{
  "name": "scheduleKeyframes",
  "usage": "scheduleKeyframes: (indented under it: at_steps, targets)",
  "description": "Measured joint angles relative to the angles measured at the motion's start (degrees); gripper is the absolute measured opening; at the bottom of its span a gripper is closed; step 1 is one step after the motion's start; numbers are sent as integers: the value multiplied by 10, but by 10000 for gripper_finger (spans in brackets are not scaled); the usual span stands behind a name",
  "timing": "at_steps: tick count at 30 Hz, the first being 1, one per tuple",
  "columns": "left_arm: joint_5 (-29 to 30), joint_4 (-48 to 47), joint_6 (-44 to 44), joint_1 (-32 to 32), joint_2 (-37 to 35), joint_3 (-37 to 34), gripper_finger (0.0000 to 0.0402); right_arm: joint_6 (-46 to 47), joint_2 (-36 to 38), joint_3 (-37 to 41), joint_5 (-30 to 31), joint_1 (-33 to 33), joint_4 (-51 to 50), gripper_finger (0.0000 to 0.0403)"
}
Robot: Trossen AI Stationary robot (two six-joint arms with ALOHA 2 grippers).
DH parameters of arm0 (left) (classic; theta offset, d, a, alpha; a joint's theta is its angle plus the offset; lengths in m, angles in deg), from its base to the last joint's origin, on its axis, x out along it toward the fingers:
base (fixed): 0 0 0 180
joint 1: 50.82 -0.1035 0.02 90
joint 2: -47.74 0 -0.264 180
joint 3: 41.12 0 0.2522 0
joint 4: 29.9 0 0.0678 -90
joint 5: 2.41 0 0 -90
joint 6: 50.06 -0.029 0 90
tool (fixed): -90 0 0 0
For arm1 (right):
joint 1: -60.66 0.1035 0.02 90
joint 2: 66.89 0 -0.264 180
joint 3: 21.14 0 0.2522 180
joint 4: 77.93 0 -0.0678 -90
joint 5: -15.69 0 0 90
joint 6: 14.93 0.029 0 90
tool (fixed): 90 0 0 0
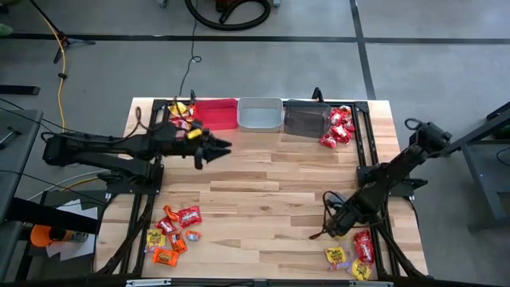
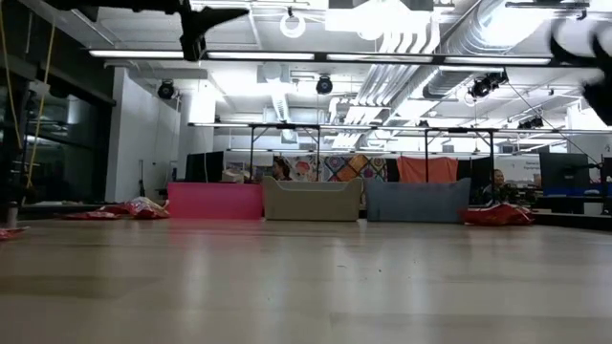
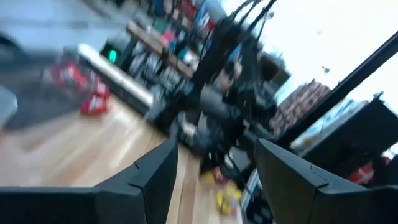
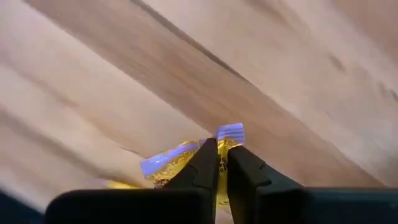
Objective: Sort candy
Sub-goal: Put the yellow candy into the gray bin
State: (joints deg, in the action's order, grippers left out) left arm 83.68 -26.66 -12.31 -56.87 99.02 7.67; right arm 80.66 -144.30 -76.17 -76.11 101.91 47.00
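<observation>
Small wrapped candies in red, yellow and orange lie in heaps on the wooden table: at the near left (image 1: 171, 235), near right (image 1: 351, 257), far left (image 1: 183, 115) and far right (image 1: 338, 127). My left gripper (image 1: 213, 150) hovers open and empty, high over the table's far left part, in front of the red bin (image 1: 215, 113); its fingers stand apart in the left wrist view (image 3: 214, 168). My right gripper (image 1: 325, 229) is low at the near right, shut on a yellow candy (image 4: 180, 160). My right gripper pinches the yellow candy's shiny wrapper between its two fingers (image 4: 205, 165). A crinkled part of the wrapper (image 4: 229, 132) sticks out past the fingertips, and more of it shows beside one finger. Whether the candy is clear of the table, I cannot tell.
Three small bins stand in a row at the far edge: red, clear grey (image 1: 260, 114) and dark (image 1: 307, 118). Black frame rails (image 1: 365, 135) run along both sides of the table. The middle of the wooden top (image 1: 263, 191) holds no objects.
</observation>
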Motion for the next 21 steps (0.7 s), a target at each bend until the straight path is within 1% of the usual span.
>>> scheduleKeyframes:
  at_steps: [2,4,6,8,10,12,14,16,18,19,21]
  targets:
    - [1,9,-7,-13,-22,0,202,-36,20,-24,48,-29,-2,23]
    - [1,9,-8,-26,-43,0,202,-90,34,-48,113,-64,0,10]
    - [1,10,-8,-37,-61,0,202,-172,41,-71,181,-106,16,4]
    - [4,10,-8,-44,-74,0,202,-260,43,-91,242,-158,52,7]
    - [6,10,-14,-49,-79,0,202,-354,40,-98,274,-222,114,4]
    - [6,9,-23,-53,-78,0,202,-452,31,-100,277,-293,208,2]
    - [7,10,-23,-53,-75,0,202,-537,16,-101,264,-366,314,3]
    - [7,8,-17,-52,-69,0,202,-605,-3,-101,244,-435,406,2]
    - [3,7,-6,-49,-63,0,202,-648,-26,-103,229,-497,482,2]
    - [0,8,-4,-47,-61,0,202,-660,-39,-110,221,-525,496,2]
    - [-4,8,0,-40,-57,0,202,-674,-70,-138,200,-573,493,1]
